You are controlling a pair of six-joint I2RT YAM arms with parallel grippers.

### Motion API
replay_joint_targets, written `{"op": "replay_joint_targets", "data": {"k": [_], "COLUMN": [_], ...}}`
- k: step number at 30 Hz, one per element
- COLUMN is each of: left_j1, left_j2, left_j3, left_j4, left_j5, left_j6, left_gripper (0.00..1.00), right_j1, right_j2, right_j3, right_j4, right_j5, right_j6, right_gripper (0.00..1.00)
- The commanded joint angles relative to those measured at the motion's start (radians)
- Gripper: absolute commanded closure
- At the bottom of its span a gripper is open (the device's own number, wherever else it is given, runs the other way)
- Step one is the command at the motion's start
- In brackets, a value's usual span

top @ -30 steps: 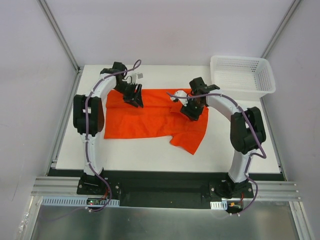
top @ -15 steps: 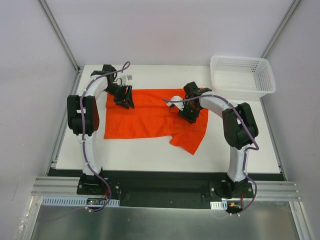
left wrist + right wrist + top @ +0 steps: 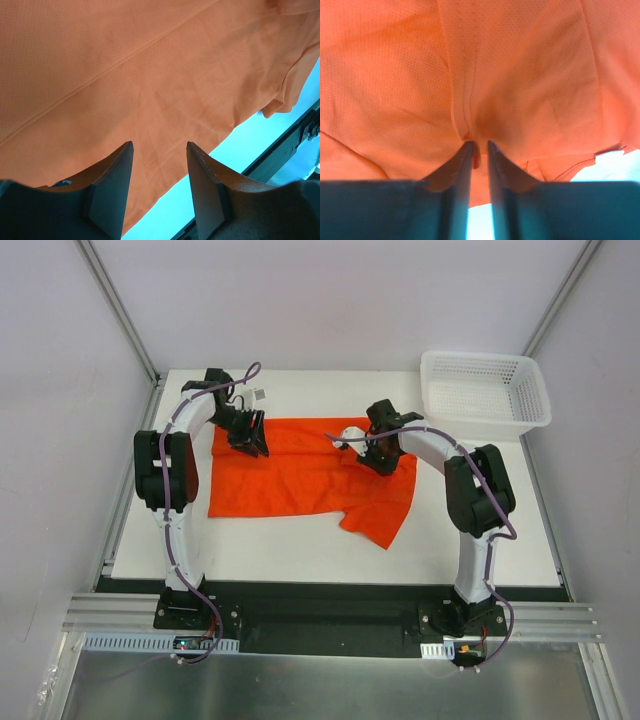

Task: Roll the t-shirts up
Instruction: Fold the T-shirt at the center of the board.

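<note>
— Since half a second ago the right gripper (image 3: 380,458) has nearly closed over the white desk (image 3: 300,540); the left gripper (image 3: 250,440) has hardly stirred
— And where is the cloth?
— A plain orange-red short-sleeved t-shirt of thin fabric (image 3: 300,475) lies partly folded across the middle of the desk, nearer the far edge than the near one. One sleeve trails toward the near edge, right of centre. Both grippers sit over its far strip, the left one by its far left corner, the right one toward its far right part
— How do the fingers stand?
— On the left, moderately apart, nothing between them, with the t-shirt filling the wrist view beneath. Whether the tips press the cloth I cannot tell. On the right, drawn in to a narrow slit, with a raised seam fold of the t-shirt nipped between the tips
— Anything else?
— A white mesh plastic basket (image 3: 470,425) stands at the far right corner, apart from the t-shirt
</note>
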Motion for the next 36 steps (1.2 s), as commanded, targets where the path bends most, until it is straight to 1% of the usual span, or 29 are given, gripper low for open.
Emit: {"op": "replay_joint_targets", "data": {"k": [1, 4, 5, 11, 16, 20, 29, 36], "left_j1": [0.003, 0.003, 0.004, 0.007, 0.007, 0.007, 0.007, 0.007], "left_j2": [-0.053, -0.056, -0.057, -0.059, -0.059, -0.062, -0.054, -0.053], "left_j3": [0.026, 0.025, 0.025, 0.023, 0.025, 0.029, 0.036, 0.036], "left_j4": [-0.014, -0.012, -0.012, -0.014, -0.014, -0.014, -0.014, -0.012], "left_j5": [-0.002, -0.004, -0.002, 0.0, 0.001, -0.004, -0.004, -0.005], "left_j6": [0.009, 0.012, 0.014, 0.014, 0.014, 0.015, 0.015, 0.017], "left_gripper": [0.53, 0.54, 0.54, 0.54, 0.54, 0.54, 0.54, 0.54], "right_j1": [0.008, 0.008, 0.012, 0.034, 0.044, 0.046, 0.052, 0.06], "right_j2": [-0.004, -0.014, -0.019, -0.041, -0.039, -0.044, -0.045, -0.044], "right_j3": [0.034, 0.062, 0.078, 0.147, 0.161, 0.206, 0.29, 0.299], "right_j4": [-0.036, -0.085, -0.095, -0.184, -0.204, -0.267, -0.316, -0.346], "right_j5": [0.001, -0.017, -0.023, -0.055, -0.06, -0.089, -0.135, -0.16], "right_j6": [-0.003, 0.008, 0.02, 0.069, 0.109, 0.151, 0.215, 0.246], "right_gripper": [0.89, 0.99, 0.99, 0.99, 0.99, 0.99, 0.99, 0.99]}}
